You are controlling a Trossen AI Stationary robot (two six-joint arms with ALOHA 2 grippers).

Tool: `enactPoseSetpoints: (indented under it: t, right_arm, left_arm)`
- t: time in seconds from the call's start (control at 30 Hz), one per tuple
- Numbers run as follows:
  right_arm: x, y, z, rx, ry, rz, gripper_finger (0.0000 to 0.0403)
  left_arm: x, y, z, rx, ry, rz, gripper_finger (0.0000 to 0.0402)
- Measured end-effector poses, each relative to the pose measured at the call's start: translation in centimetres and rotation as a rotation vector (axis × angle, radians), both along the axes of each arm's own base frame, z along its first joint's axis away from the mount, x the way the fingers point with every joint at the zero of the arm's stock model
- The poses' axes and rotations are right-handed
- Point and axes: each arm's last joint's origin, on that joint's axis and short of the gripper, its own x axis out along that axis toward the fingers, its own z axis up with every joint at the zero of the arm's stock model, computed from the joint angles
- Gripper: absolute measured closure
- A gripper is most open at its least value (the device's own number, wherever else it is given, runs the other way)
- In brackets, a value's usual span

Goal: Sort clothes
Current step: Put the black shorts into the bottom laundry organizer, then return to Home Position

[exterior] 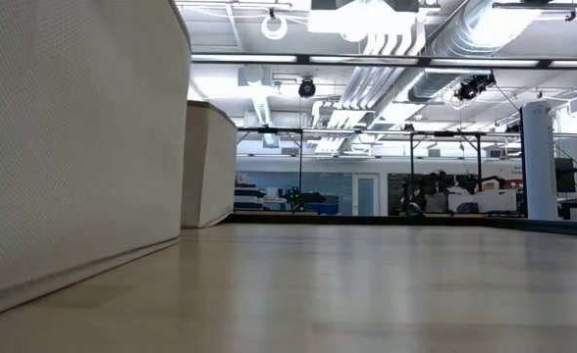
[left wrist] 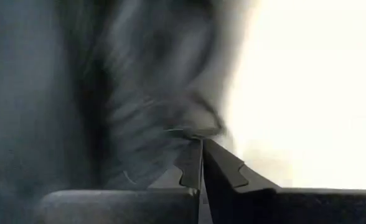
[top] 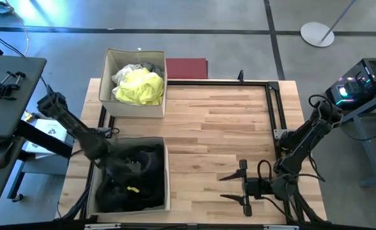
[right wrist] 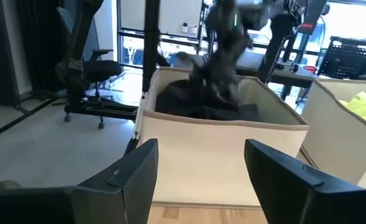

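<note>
The left gripper (left wrist: 201, 144) is pressed fully closed, its two dark fingers meeting at the tips against blurred dark cloth; whether any fabric is pinched between them cannot be told. In the high view this gripper (top: 125, 167) is sunk into the pile of black and dark navy garments (top: 143, 182) filling the beige fabric box (top: 167, 185) at the near left corner of the light wooden table (top: 220, 128), with a small neon yellow scrap (top: 133, 190) lying among them. The left arm slants down into that box from the table's left edge.

The right gripper (top: 244, 186) is held well up near the table's near edge, right of centre, its fingers part open and holding nothing. Only its wrist camera shows the left arm reaching into the dark pile (right wrist: 201, 99) from the side.

A second beige fabric box (top: 106, 83) at the far left corner holds a neon yellow garment (top: 142, 88) and white and light grey pieces (top: 135, 69). A flat dark red rectangle (top: 187, 68) lies just beside it. No writing is legible anywhere.
</note>
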Motion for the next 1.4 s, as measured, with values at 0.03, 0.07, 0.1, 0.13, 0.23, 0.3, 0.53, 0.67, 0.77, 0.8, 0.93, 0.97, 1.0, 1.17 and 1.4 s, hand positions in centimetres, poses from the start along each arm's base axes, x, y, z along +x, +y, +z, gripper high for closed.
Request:
enactPoseSetpoints:
  t: [0.03,0.07,0.1,0.13,0.23,0.3,0.53,0.67,0.77,0.8,0.93,0.97,1.0,1.17,1.4]
  right_arm:
    - [0.1,-0.1,0.0,0.001,0.0,-0.004,0.0176]
    - [0.2,-0.2,0.0,0.001,0.0,-0.01,0.0176]
    - [0.3,-0.3,0.0,0.001,0.0,-0.015,0.0176]
    - [0.4,-0.4,0.0,0.002,-0.001,-0.022,0.0176]
    - [0.8,-0.9,0.2,0.028,-0.02,-0.092,0.0176]
    - [0.8,-1.5,0.6,0.039,-0.03,-0.154,0.0178]
    - [-0.3,-5.2,2.1,0.018,0.054,-0.23,0.0221]
    - [-1.7,-8.8,1.9,0.079,0.181,-0.355,0.0264]
    - [-2.4,-10.8,1.2,0.116,0.265,-0.453,0.0293]
    - [-2.6,-11.3,1.0,0.123,0.285,-0.481,0.0302]
    - [-3.1,-12.6,0.2,0.121,0.355,-0.567,0.0328]
    - [-3.2,-12.8,0.0,0.123,0.362,-0.584,0.0332]
    - [-3.3,-12.9,-0.1,0.122,0.369,-0.595,0.0336]
    - [-3.7,-13.2,-0.7,0.131,0.387,-0.593,0.0354]
    - [-6.3,-14.4,-5.7,0.38,0.298,-0.463,0.0381]
  left_arm:
    - [-0.1,0.0,1.5,-0.01,-0.077,-0.007,0.0401]
    - [-0.2,0.1,2.9,-0.011,-0.165,-0.018,0.0401]
    - [-0.4,0.2,4.4,0.001,-0.259,-0.029,0.0401]
    - [-0.7,0.3,5.7,0.03,-0.36,-0.043,0.0401]
    - [-1.3,1.1,9.7,0.176,-0.716,-0.073,0.0401]
    - [-1.6,1.9,11.5,0.332,-0.929,-0.037,0.0401]
    - [-2.3,6.6,13.7,0.689,-1.133,0.074,0.0401]
    - [-2.8,9.4,12.9,0.749,-1.211,0.11,0.0401]
    - [-3.5,11.5,11.9,0.801,-1.264,0.257,0.0401]
    - [-3.7,12.1,11.4,0.8,-1.294,0.307,0.0401]
    - [-3.5,13.3,8.7,0.644,-1.498,0.335,0.0401]
    - [-3.2,13.6,8.0,0.609,-1.538,0.337,0.0401]
    - [-3.0,13.9,7.3,0.596,-1.541,0.348,0.0401]
    - [-1.4,16.2,5.1,0.729,-1.37,0.436,0.0401]
    - [-1.4,18.7,4.5,0.714,-1.361,0.293,0.0401]
